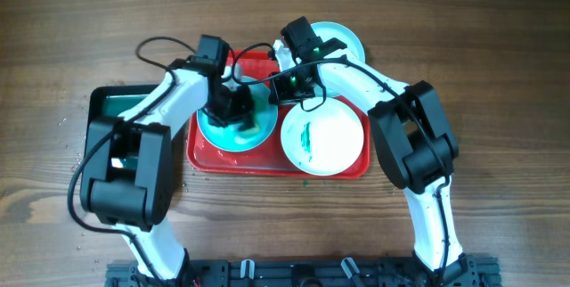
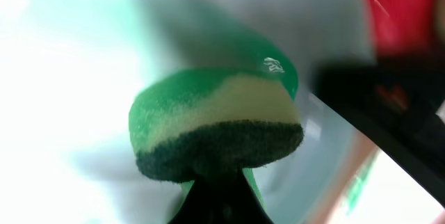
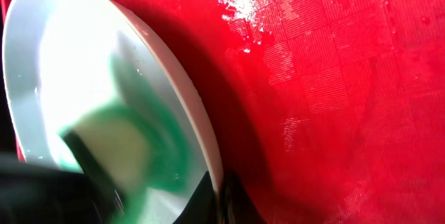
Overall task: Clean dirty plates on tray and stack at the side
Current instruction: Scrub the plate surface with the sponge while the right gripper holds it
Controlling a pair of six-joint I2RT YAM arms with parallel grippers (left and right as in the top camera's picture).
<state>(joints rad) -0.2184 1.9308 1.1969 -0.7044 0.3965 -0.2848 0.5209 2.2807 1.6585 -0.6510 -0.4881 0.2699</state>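
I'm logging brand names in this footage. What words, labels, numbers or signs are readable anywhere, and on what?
None: no readable text shows on the tray, the plates, the sponge, the basin or the arms in any view.

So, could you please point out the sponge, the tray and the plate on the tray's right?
sponge (image 2: 229, 109): left wrist view, yellow foam layer.
tray (image 1: 272, 158): overhead view, bare floor between plates.
plate (image 1: 334, 135): overhead view, white middle beside smear.

No readable text or labels anywhere
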